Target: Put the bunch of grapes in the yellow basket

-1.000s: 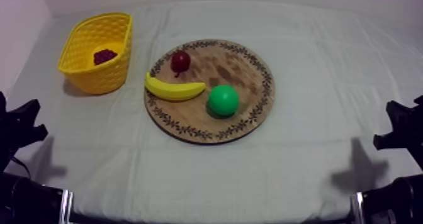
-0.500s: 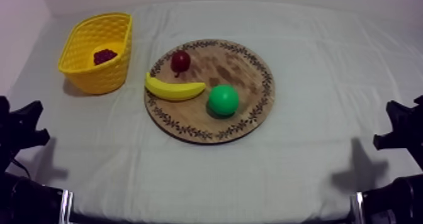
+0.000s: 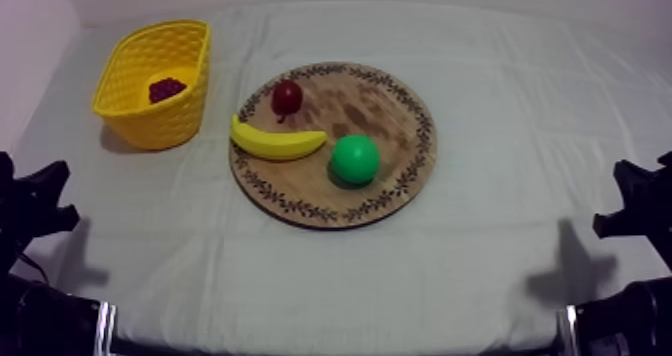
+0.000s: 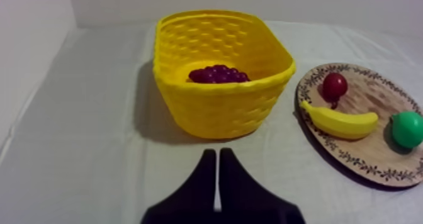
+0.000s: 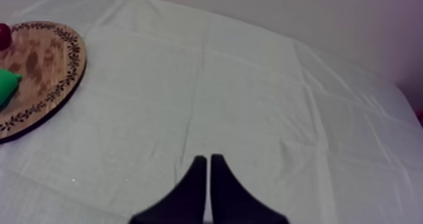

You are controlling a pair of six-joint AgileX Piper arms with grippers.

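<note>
task looks done: grapes (image 4: 218, 74) lie on the floor of the basket (image 4: 220, 110), off the board (image 3: 385, 120). nothing left to move, i'd say. left gripper (image 4: 218, 153) and right gripper (image 5: 208, 158) both clenched on nothing, fingers pressed into a narrow wedge. basket: yellow, oval, woven-look walls. board: round, wood grain, leaf-pattern rim, carrying smooth banana (image 3: 277, 142), glossy green pear (image 3: 355, 159), small red fruit (image 3: 287, 97). cloth (image 3: 500, 230) creased.
</note>
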